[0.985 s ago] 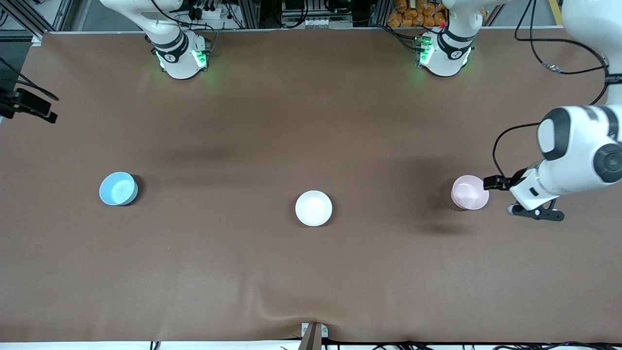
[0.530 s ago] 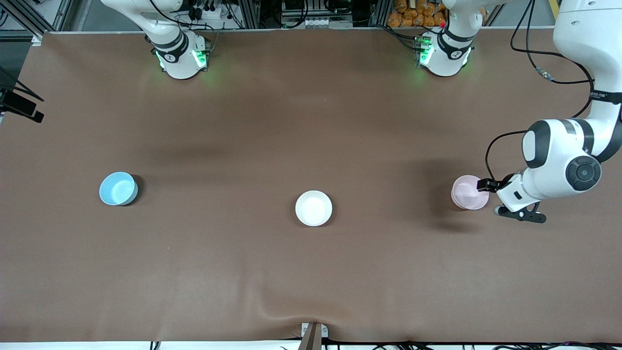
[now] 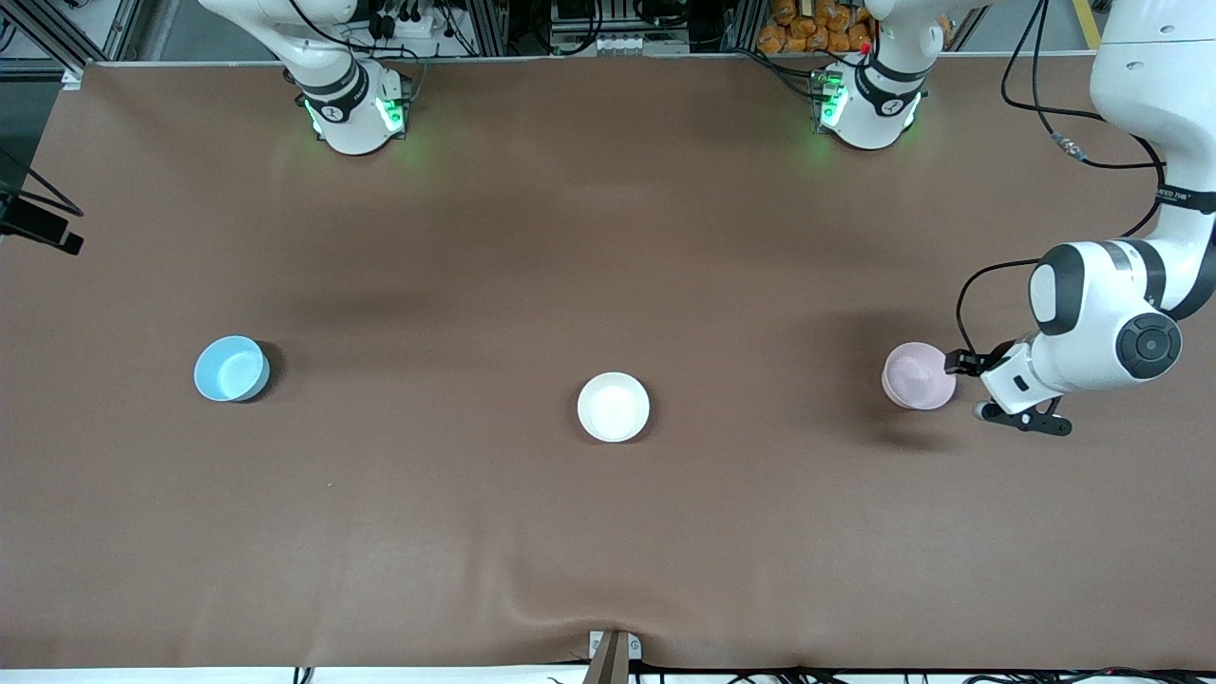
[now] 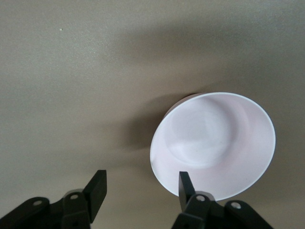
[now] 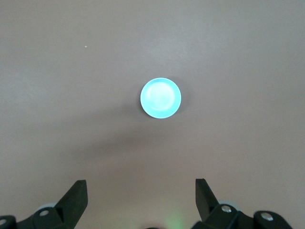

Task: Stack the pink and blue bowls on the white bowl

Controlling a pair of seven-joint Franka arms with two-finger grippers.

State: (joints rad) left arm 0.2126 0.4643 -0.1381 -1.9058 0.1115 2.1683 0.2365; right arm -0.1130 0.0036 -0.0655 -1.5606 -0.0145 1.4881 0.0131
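The pink bowl stands upright on the table toward the left arm's end. My left gripper is open at the bowl's rim on that side. In the left wrist view the left gripper has one finger over the rim of the pink bowl and the other over bare table. The white bowl stands mid-table. The blue bowl stands toward the right arm's end. My right gripper is open and empty, high above the blue bowl.
The brown table cover has a wrinkle near the front edge by a small metal bracket. Both arm bases stand along the table's edge farthest from the front camera. A black part of the right hand shows at the edge of the front view.
My left hand has moved in closer to the pink bowl and sits lower. The black part of the right hand has shifted slightly. The bowls have not moved.
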